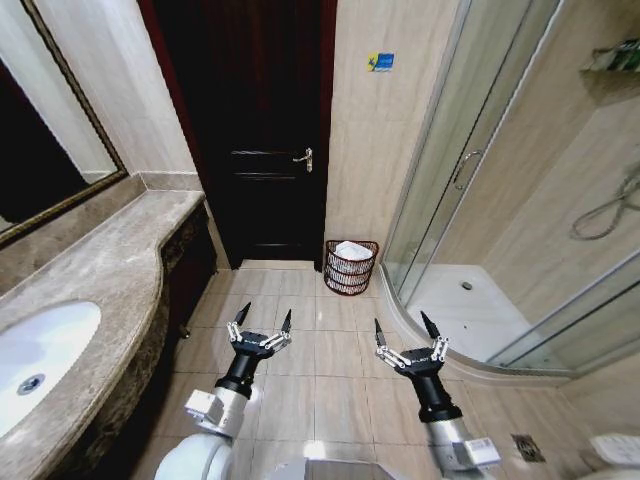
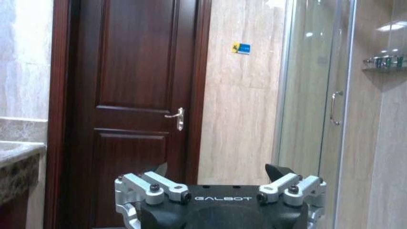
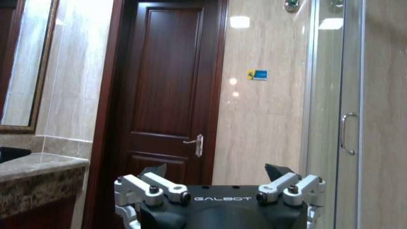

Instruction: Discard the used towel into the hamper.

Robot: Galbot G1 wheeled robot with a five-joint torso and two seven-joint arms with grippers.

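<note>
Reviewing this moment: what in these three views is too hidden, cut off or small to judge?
- Hamper, head view: far off by the door; something white lies inside, too small to tell if it is the towel.
- Sink, head view: cut off by the picture's edge.
- Left gripper and right gripper, both open and empty: in the wrist views their bases are cut off low in the picture.

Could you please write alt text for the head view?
Both arms hover over the bathroom floor, left tool and right tool open and empty. Ahead, the wire hamper holds a white towel, between door and shower.
</note>
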